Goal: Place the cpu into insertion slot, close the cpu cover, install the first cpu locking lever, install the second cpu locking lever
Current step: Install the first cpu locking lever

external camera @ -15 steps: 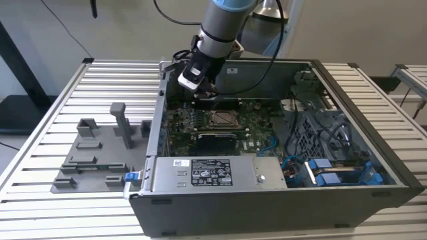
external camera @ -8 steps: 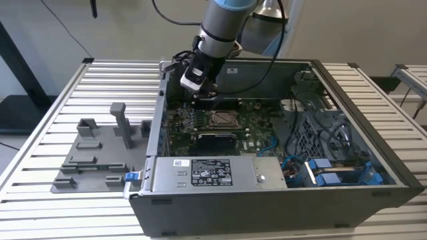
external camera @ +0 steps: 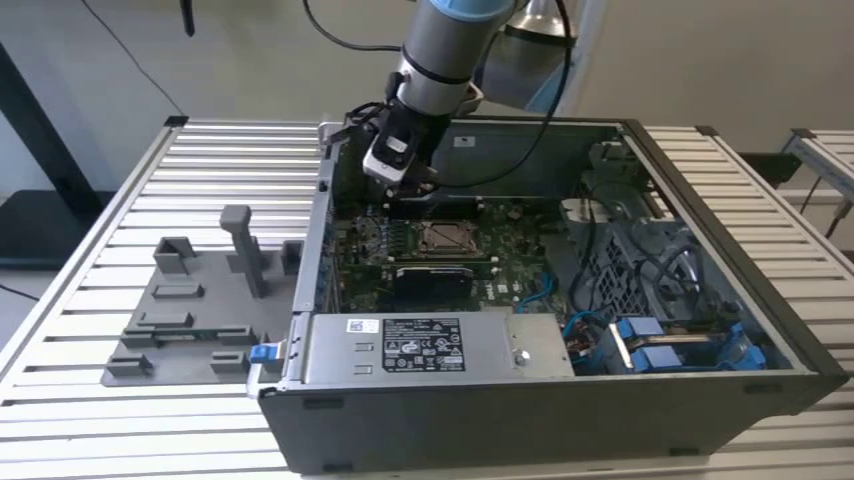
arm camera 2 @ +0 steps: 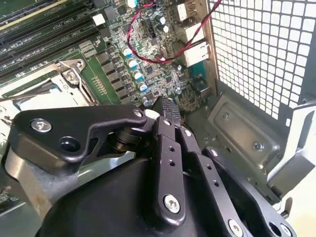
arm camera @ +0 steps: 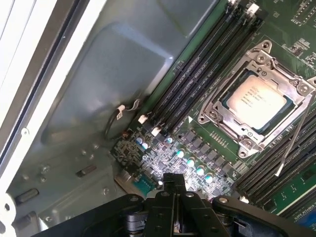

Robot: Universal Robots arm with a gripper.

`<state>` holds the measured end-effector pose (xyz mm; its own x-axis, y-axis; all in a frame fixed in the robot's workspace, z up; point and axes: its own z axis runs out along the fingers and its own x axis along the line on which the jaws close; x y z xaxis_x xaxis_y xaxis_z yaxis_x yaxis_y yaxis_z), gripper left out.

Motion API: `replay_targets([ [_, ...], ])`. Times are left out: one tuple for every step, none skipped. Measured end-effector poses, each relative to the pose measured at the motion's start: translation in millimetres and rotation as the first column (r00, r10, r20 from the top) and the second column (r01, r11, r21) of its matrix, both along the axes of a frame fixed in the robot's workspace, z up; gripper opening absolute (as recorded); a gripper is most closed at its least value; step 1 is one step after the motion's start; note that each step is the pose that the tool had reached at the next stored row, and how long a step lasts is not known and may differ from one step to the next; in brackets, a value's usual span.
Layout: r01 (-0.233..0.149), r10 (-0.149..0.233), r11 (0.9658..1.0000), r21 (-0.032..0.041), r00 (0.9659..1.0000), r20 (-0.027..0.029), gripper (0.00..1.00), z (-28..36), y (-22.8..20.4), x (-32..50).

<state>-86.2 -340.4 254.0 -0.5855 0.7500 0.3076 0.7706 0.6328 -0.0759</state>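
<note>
Inside the open PC case (external camera: 534, 420) on the slatted desk (external camera: 227, 170): end effector (external camera: 407, 188) hangs over the back part of the green board (arm camera: 210, 143). It sits beyond the insertion slot (external camera: 447, 238), a bit toward the exterior view's left. Near the slot but apart from it; no contact seen.

End effector state: in both wrist views (arm camera 2: 168, 106) (arm camera: 173, 178) the fingers are drawn together, narrow, w/ nothing between them. Carrying nothing.

Cpu (arm camera: 256, 98): seated flat in the slot, silver face up, beside the memory slots (arm camera: 197, 79). Cpu cover (arm camera: 217, 114): down, frame lying over the cpu edges. So steps 1 & 2 look done.

Locking lever (arm camera: 292, 140): in the first wrist view a thin rod angles away from the socket's side, free end off the frame, apparently unlatched. Can't tell if it's the 1st or 2nd lever, nor the state of the other one.

Judgement: lever stage in hand, approx. halfway thru the task. Latching would call for bringing the tip onto the rod's free end, pressing down & sideways under its catch. The rod is thin & springy, so a slip is likely; keep clear of cpu face & memory slots.
</note>
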Motion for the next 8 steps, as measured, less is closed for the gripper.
replay_targets([
  [-0.016, 0.016, 0.9999, 0.0002, 0.9999, 0.0042, 0.11, 0.0, 0.0, 0.0],
  [-0.031, 0.031, 0.9995, 0.0006, 0.9995, 0.0105, 0.11, 0.0, 0.0, 0.0],
  [-0.045, 0.045, 0.999, 0.0003, 0.9988, 0.0181, 0.11, 0.0, -0.1, 0.0],
  [-0.058, 0.058, 0.9983, 0.0, 0.9979, 0.027, 0.11, 0.1, -0.2, -0.1],
  [-0.069, 0.069, 0.9976, -0.0005, 0.9969, 0.0367, 0.11, 0.1, -0.2, -0.1],
  [-0.08, 0.08, 0.9968, -0.0011, 0.9955, 0.05, 0.11, 0.0, -0.2, -0.1],
  [-0.089, 0.089, 0.996, -0.0013, 0.994, 0.0633, 0.11, 0.0, -0.2, -0.1],
  [-0.098, 0.098, 0.9952, -0.0014, 0.9923, 0.0766, 0.11, 0.0, -0.2, -0.1],
])
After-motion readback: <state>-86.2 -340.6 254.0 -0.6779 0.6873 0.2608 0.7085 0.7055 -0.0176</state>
